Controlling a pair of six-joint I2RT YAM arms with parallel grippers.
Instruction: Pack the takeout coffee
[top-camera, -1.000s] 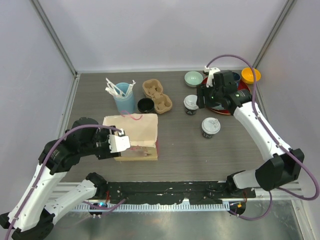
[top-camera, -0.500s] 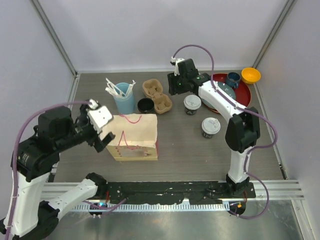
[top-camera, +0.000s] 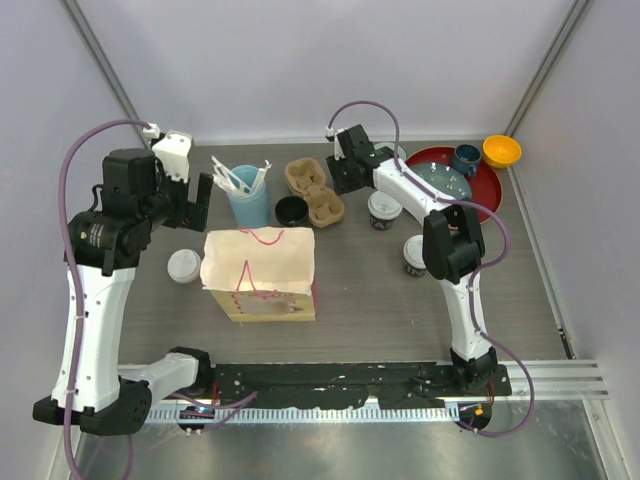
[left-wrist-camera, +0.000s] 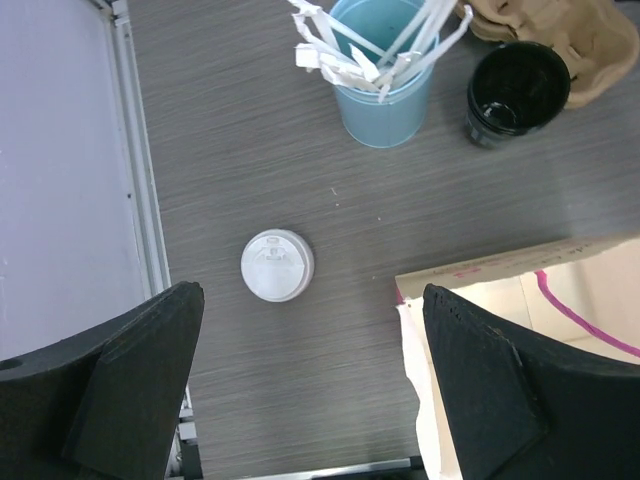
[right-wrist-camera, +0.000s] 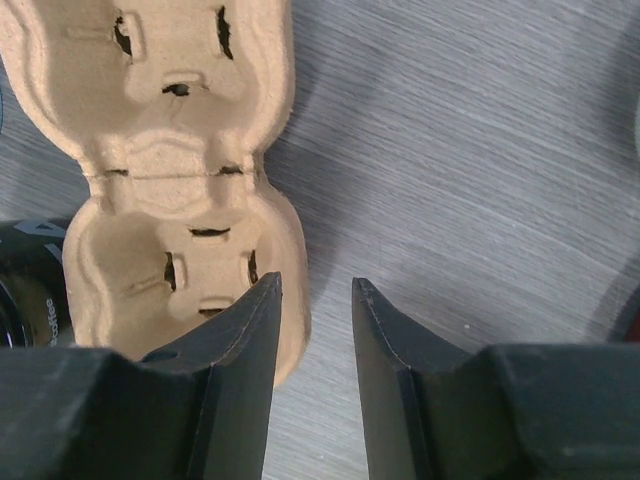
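Observation:
Two black takeout coffee cups with white lids stand on the table, one (top-camera: 384, 207) right of the cardboard cup carrier (top-camera: 315, 190) and one (top-camera: 416, 254) half hidden behind the right arm. My right gripper (top-camera: 335, 185) hangs over the carrier's (right-wrist-camera: 180, 150) right edge. In the right wrist view this gripper (right-wrist-camera: 315, 283) is open by a narrow gap, with the carrier's rim showing in it. My left gripper (top-camera: 195, 200) is raised left of the paper bag (top-camera: 262, 272). In its own view it (left-wrist-camera: 312, 298) is wide open and empty above a round white lid (left-wrist-camera: 277, 265).
A light-blue cup of white utensils (top-camera: 248, 200) and an open black cup (top-camera: 291, 210) stand behind the bag. A red tray (top-camera: 440, 180) with a dark-blue mug (top-camera: 466, 158) sits back right, beside an orange bowl (top-camera: 501, 150). The white lid (top-camera: 183, 265) lies left of the bag.
My left arm rose and swung back-left away from the bag, its jaws opening wide. My right gripper travelled left from the red tray to the carrier, its jaws narrowing.

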